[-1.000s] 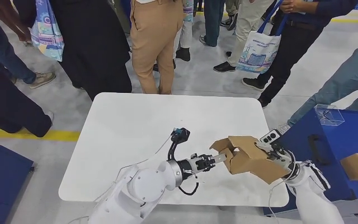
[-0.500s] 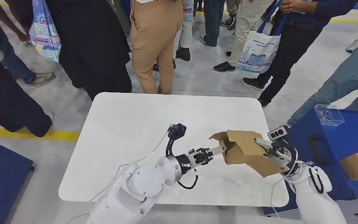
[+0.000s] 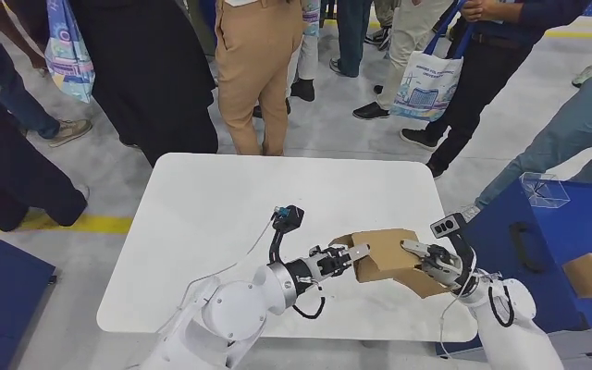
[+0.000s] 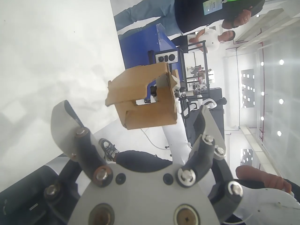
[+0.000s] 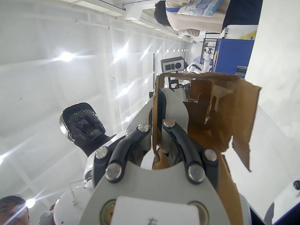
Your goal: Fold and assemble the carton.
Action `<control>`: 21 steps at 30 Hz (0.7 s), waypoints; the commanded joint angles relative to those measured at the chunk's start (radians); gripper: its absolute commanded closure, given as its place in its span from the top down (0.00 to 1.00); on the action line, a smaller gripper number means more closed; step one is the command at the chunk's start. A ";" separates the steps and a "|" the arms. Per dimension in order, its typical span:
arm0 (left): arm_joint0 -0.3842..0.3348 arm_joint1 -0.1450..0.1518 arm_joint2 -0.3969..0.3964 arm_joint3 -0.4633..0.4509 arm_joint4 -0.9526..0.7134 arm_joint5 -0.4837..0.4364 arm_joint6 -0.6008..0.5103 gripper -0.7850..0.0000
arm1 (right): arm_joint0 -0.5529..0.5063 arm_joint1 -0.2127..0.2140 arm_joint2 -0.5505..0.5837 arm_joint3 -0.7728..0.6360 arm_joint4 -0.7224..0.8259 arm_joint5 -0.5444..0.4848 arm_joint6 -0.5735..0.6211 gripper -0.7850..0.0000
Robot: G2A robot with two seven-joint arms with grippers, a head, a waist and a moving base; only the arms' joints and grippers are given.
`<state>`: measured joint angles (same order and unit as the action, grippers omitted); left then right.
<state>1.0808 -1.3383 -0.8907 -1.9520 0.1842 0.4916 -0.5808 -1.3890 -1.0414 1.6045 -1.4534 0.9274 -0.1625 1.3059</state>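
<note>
– Fingers (image 4: 63, 122) on the left gripper (image 4: 133, 112), how do they stand?
– Spread wide, with nothing between them. They point at the carton (image 3: 398, 257) from its flap end. One tip comes right up beside a loose flap, but I cannot tell whether it touches.
– And the right gripper (image 5: 158, 108)?
– Its fingers (image 5: 174, 111) are clamped on a side wall of the carton, one inside and one outside, at the end away from the left gripper.
– Where is the carton?
– Held up over the white bench (image 3: 231, 213), close to the right edge and nearer the front edge than the back. It hangs between the two grippers.
– What shape is it in?
– Brown cardboard, partly folded. The end facing the left gripper is not closed: a notched flap leans across it, with a gap left open. Flaps hang loose at the right gripper's end too, one with a ragged edge.
– Anything else near?
– A blue cabinet (image 3: 555, 231) stands just beyond the bench's right edge.
</note>
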 commanded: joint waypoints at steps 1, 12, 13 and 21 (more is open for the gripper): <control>-0.013 -0.003 0.010 0.020 -0.001 0.016 -0.004 1.00 | -0.003 0.000 0.005 -0.004 0.016 0.007 0.004 0.00; -0.066 -0.020 0.054 0.083 -0.025 0.018 -0.021 1.00 | -0.019 0.000 0.003 -0.034 0.032 0.049 0.017 0.00; -0.069 -0.022 0.057 0.085 -0.025 0.015 -0.020 1.00 | -0.021 0.000 0.002 -0.036 0.028 0.052 0.018 0.00; -0.040 -0.016 0.010 0.035 -0.034 -0.022 0.003 1.00 | 0.017 0.001 -0.005 0.013 0.083 0.216 -0.041 0.00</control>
<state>1.0291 -1.3570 -0.8676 -1.9020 0.1541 0.4815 -0.5834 -1.3799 -1.0408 1.6008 -1.4487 1.0057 0.0217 1.2678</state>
